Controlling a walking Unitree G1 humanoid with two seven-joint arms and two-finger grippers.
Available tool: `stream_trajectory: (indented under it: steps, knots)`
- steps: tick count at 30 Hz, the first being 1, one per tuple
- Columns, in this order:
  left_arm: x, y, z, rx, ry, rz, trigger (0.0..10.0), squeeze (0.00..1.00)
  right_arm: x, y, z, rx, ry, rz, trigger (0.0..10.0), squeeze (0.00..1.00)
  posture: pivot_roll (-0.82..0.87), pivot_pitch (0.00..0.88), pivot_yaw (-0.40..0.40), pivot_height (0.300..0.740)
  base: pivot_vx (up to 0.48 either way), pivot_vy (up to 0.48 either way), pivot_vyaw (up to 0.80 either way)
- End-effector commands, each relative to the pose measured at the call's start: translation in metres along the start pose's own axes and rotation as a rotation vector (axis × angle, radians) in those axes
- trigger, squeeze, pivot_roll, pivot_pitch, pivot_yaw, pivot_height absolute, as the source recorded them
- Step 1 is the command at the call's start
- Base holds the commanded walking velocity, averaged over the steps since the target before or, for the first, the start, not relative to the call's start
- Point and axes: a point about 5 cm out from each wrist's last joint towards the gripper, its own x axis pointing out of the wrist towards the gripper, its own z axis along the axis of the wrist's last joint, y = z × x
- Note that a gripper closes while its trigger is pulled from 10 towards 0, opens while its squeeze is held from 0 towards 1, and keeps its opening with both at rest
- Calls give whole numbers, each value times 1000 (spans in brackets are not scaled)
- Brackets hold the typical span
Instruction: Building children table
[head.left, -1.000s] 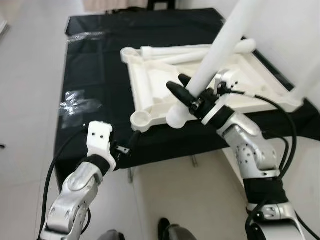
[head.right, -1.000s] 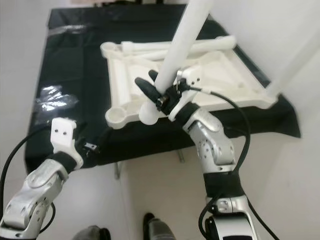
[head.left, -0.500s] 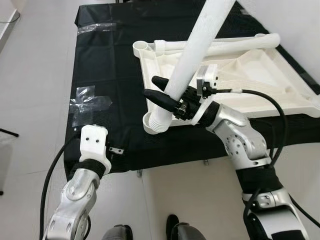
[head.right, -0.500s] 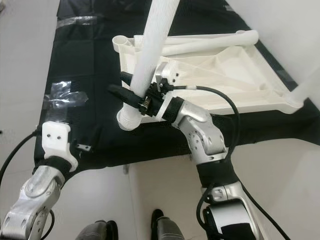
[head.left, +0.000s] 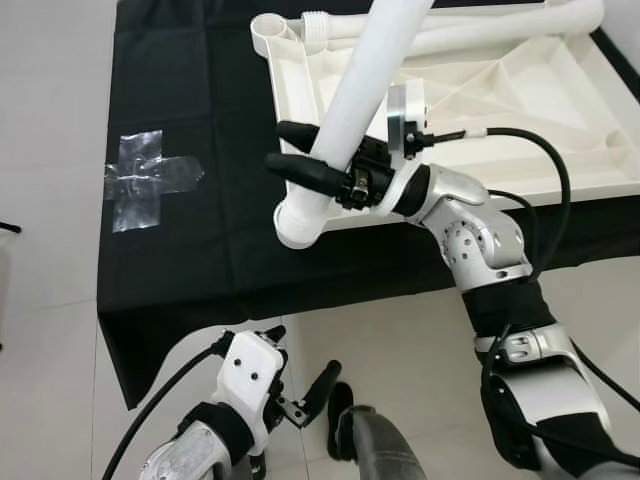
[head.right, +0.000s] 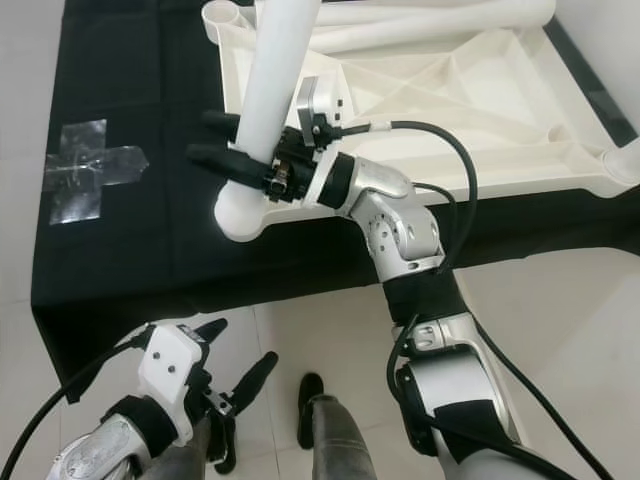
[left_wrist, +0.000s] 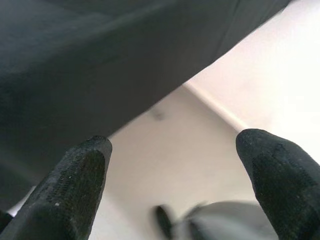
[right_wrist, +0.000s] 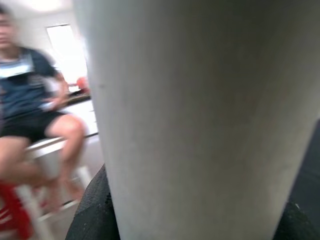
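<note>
One white table leg (head.left: 358, 105) was clamped in my right gripper (head.left: 300, 160), long axis tilted, lower end just beside the upturned tabletop's (head.left: 520, 90) near corner. Left gripper (head.left: 300, 385) hung spread, low, well apart.

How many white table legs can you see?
4 legs: one is gripped by the right end effector, two lie along the upturned tabletop's far edge, one stands at its right corner; others may be hidden.

A black-covered table (head.left: 190, 250) carries the upturned white tabletop (head.left: 500, 110) (ribbed underside up) and a tape cross (head.left: 148, 180).
</note>
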Motion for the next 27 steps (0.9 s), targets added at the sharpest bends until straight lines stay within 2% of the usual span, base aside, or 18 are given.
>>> stream_trajectory:
  steps: [1, 3, 4, 5, 7, 11, 17, 22, 27]
  knots:
    - [-5, -3, -2, 37, 13, 10, 10000, 0, 5, 4, -1, 7, -11, 61, 10000, 0, 108, 483, -73, 740, 0, 0, 0]
    - [-9, 4, 4, 120, -11, 135, 10000, 0, 7, -1, 0, -11, -10, 67, 10000, 0, 118, 493, -73, 740, 0, 0, 0]
    - [-9, 4, 4, 120, -11, 135, 10000, 0, 7, -1, 0, -11, -10, 67, 10000, 0, 118, 493, -73, 740, 0, 0, 0]
    - [-14, 8, 9, 166, -27, 222, 10000, 0, 9, -5, 2, -23, -13, 66, 10000, 0, 129, 499, -73, 740, 0, 0, 0]
    - [-16, 8, 11, 171, -30, 240, 10000, 0, 9, -6, 2, -26, -14, 63, 10000, 0, 129, 499, -73, 740, 0, 0, 0]
    - [-26, -5, 16, 193, -24, 253, 10000, 0, 12, -10, 4, -35, -21, 80, 10000, 0, 151, 507, -71, 740, 0, 0, 0]
    - [-33, -15, 29, 140, -81, 252, 10000, 0, 14, -12, 4, -50, 1, 115, 10000, 0, 167, 510, -70, 740, 0, 0, 0]
    - [-32, -12, 48, 86, -171, 284, 10000, 0, 14, -14, -2, -120, 119, 149, 10000, 0, 170, 508, -73, 740, 0, 0, 0]
    - [-30, -14, 53, 86, -187, 281, 10000, 0, 10, -13, -6, -166, 216, 193, 10000, 0, 169, 506, -77, 740, 0, 0, 0]
